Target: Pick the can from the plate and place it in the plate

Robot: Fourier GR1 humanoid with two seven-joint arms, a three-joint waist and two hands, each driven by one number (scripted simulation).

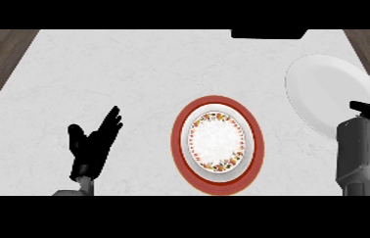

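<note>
Head view is showing a pale, faintly marbled bench [108, 70] with two plates lying on it, well apart from each other. The red-rimmed plate [182, 134] is sitting near the middle of the bench. It is showing a broad red outer band, then a white ring, then a wreath of small red, orange and green flowers circling a plain white centre, and it is looking taller than wide. The white plate [318, 85] is lying toward the right edge, further from the robot. It is plain and glossy, with no pattern, and its right side is running out of the view.

The can is not making itself seen on either plate, and whether it is hiding behind the right arm cannot be told.

The left robot hand [92, 144] is resting at the lower left with its fingers straight and spread, pointing up and to the right, the thumb standing apart. It is holding nothing and is staying clear of the red-rimmed plate.

The right forearm [354, 151] is coming up along the right edge as a dark grey block, overlapping the lower rim of the white plate. Above it only a small black part of the right robot hand [359, 106] is showing over that plate. How far this hand is open, and whether it is gripping anything, cannot be told.

Strips of brown wood [14, 41] are bordering the bench at the upper corners.
</note>
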